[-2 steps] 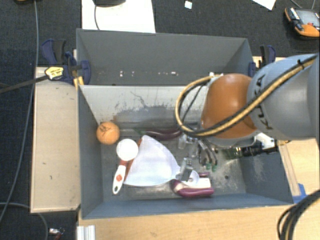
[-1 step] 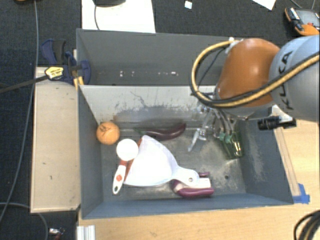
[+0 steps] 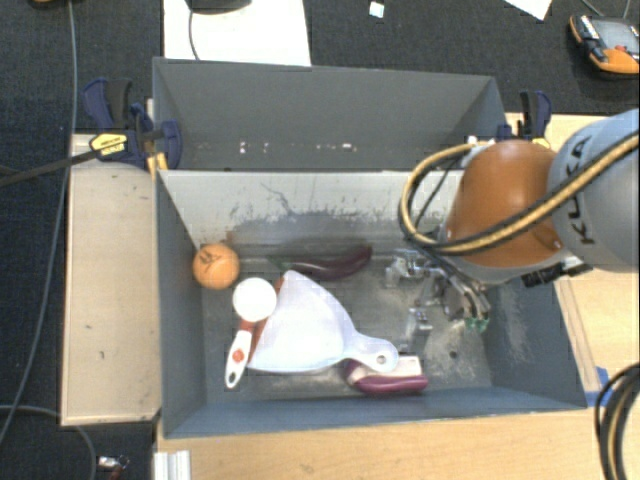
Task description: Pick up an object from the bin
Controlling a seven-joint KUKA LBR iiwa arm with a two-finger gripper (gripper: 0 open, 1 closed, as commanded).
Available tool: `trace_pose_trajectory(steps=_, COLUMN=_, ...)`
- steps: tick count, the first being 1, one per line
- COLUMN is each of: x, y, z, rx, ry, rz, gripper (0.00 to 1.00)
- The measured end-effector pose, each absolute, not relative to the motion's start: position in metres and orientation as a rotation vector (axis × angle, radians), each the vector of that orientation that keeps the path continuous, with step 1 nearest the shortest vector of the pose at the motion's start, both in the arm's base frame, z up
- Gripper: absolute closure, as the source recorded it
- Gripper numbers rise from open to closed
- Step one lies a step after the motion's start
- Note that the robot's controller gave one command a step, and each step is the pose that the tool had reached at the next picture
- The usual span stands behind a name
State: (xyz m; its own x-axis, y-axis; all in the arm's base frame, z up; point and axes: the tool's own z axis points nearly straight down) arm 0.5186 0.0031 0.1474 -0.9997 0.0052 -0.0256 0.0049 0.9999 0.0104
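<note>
One high camera, steeply down and slightly oblique onto the whole grey bin (image 3: pixel 330 118), arm (image 3: pixel 600 203) from the right.

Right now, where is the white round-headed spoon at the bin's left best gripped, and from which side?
Probably its slim red-and-white handle, coming from above and closing across its width. It lies flat with bare floor on its left, while the spoon's round head sits against the big white scoop.

A robotics laboratory is indicated: a grey metal bin (image 3: pixel 320 118) is set amid dark carpet (image 3: pixel 400 18), an industrial arm (image 3: pixel 590 198) lettered KUKA is seen just right of the end effector (image 3: pixel 430 313), and orange handheld controllers (image 3: pixel 606 44) and cables (image 3: pixel 74 78) are strewn well beyond it.
</note>
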Motion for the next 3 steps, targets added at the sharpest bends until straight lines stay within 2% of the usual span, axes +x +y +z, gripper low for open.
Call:
trace_pose_trajectory(steps=1, x=0.528, y=0.024, z=0.197, rx=0.33, ry=3.091, rz=0.016, gripper=0.0)
trace_pose_trajectory(steps=2, x=0.523, y=-0.035, z=0.151, rx=0.038, ry=3.118, rz=0.011, gripper=0.0)
trace_pose_trajectory(steps=3, x=0.559, y=-0.043, z=0.165, rx=0.176, ry=3.098, rz=0.017, gripper=0.0)
